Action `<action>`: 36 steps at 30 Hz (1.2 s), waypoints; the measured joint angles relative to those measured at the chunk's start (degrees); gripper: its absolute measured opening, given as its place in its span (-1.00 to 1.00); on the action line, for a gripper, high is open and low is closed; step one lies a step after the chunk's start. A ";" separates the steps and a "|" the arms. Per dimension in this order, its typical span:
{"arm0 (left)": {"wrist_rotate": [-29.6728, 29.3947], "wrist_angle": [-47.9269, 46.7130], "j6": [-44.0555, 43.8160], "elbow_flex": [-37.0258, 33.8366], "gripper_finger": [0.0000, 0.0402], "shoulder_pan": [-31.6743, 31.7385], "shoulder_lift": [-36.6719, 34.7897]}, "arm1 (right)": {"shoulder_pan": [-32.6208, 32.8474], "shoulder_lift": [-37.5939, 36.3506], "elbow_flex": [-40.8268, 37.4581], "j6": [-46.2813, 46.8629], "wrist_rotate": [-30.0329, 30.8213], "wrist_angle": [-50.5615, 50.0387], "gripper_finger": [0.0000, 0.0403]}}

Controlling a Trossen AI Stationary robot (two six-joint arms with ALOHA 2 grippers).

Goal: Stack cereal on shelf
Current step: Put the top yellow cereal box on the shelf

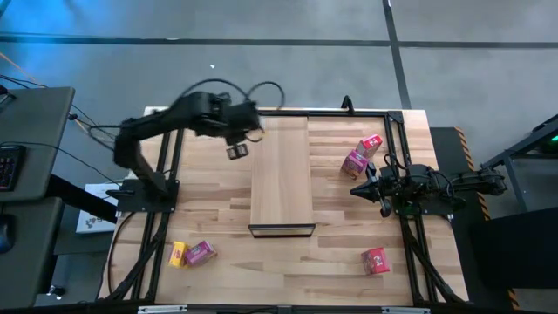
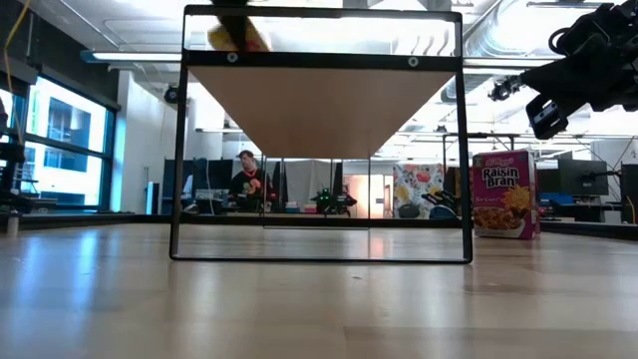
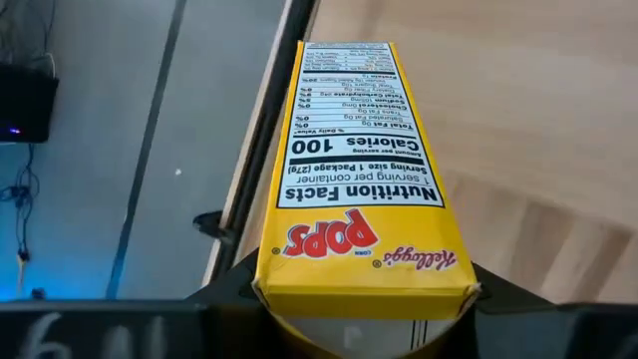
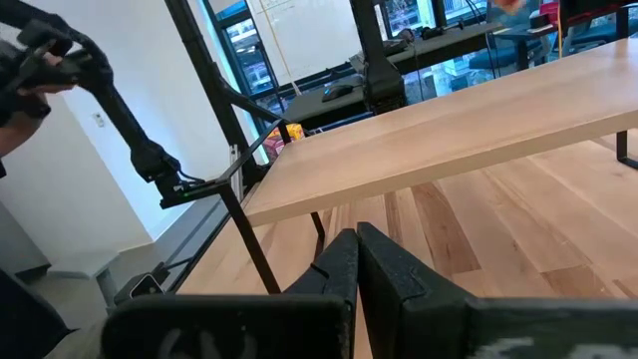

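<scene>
Yellow cereal box (image 3: 364, 184), clamped lengthwise by the left gripper (image 1: 237, 150), points its long axis away over the shelf (image 1: 281, 171); right gripper (image 4: 357, 261) closed, empty.

Left wrist view: yellow Pops box (image 3: 364, 189) hid the jaws; only dark tips showed at bottom edge, box's near end cut off there. Low view: yellow box (image 2: 239, 36) at top left partly cut by frame edge. High view: labels on boxes at lower left (image 1: 193, 254) too small to read.
</scene>
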 joint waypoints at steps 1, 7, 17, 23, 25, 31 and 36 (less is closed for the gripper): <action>0.06 0.75 0.35 0.64 -0.34 0.02 1.58 | 0.01 0.00 -0.01 0.01 -0.01 0.00 -1.00; 0.65 1.47 12.45 2.83 -0.34 -0.38 7.73 | 0.00 -0.01 -0.01 0.01 0.00 0.02 -1.00; -4.15 1.36 41.47 2.81 -0.34 -2.10 9.75 | 0.01 0.00 -0.02 -0.01 -0.01 0.00 -1.00; -3.72 1.59 60.63 2.81 -0.34 -1.83 9.74 | 0.02 0.00 -0.02 0.01 0.00 0.00 -1.00; -2.68 1.63 65.88 2.81 -0.34 -1.72 9.77 | 0.02 0.00 -0.02 0.00 0.00 0.00 -1.00; -3.04 2.28 77.10 2.76 -0.34 -1.71 10.27 | -0.01 0.00 -0.02 0.01 0.01 0.01 -1.00; -3.31 5.65 82.47 2.60 -0.34 -0.78 11.99 | 0.00 0.00 0.01 -0.01 0.00 0.01 -1.00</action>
